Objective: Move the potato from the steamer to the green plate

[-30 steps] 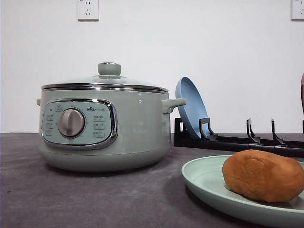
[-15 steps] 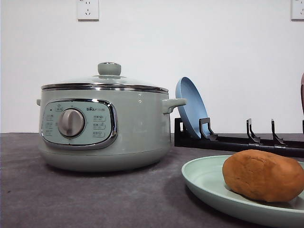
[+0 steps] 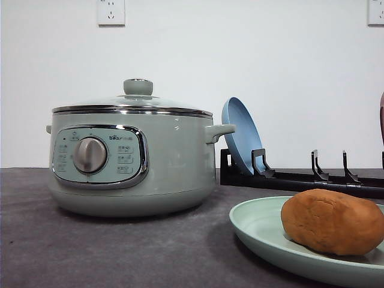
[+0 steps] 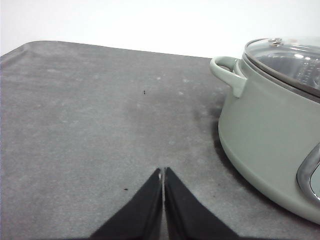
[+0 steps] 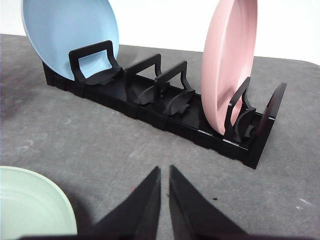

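The orange-brown potato [image 3: 333, 221] lies on the green plate [image 3: 258, 228] at the front right of the table. The sage-green steamer [image 3: 129, 162] stands at the left with its glass lid and green knob [image 3: 138, 87] on. My left gripper [image 4: 163, 172] is shut with nothing in it, low over the grey mat beside the steamer [image 4: 270, 135]. My right gripper [image 5: 164, 172] is nearly shut and holds nothing, facing the dish rack, with the green plate's rim [image 5: 50, 200] off to one side.
A black dish rack [image 3: 300, 177] stands behind the plate, holding a blue plate [image 3: 240, 135]. In the right wrist view the rack [image 5: 165, 107] carries the blue plate [image 5: 70, 35] and a pink plate [image 5: 227, 65]. Bare grey mat [image 4: 75, 125] lies beside the steamer.
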Controlling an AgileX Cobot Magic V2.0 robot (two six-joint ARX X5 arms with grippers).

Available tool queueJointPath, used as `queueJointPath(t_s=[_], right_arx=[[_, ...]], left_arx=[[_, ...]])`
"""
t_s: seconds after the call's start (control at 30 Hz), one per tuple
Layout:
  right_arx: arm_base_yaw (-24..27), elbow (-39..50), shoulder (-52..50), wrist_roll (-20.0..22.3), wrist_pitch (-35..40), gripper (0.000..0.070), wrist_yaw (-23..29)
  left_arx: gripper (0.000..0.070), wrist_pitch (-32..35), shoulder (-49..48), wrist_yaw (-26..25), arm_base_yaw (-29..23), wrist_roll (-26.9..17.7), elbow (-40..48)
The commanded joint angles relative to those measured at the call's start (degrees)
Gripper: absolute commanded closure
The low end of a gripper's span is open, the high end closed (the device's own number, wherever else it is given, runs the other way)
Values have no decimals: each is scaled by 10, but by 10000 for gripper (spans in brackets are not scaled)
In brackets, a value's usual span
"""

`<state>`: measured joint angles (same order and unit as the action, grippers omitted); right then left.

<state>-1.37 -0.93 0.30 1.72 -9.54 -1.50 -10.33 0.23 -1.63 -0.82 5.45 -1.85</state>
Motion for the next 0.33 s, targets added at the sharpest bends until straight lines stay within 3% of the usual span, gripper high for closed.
queueJointPath(t_s=[0.0,0.3], right_arx=[[1,3,-1,4,8,681,0],[1,3,-1,4,8,681,0]], left_arx=[[700,-4,0,2,2,-5,12],[700,-4,0,2,2,-5,12]])
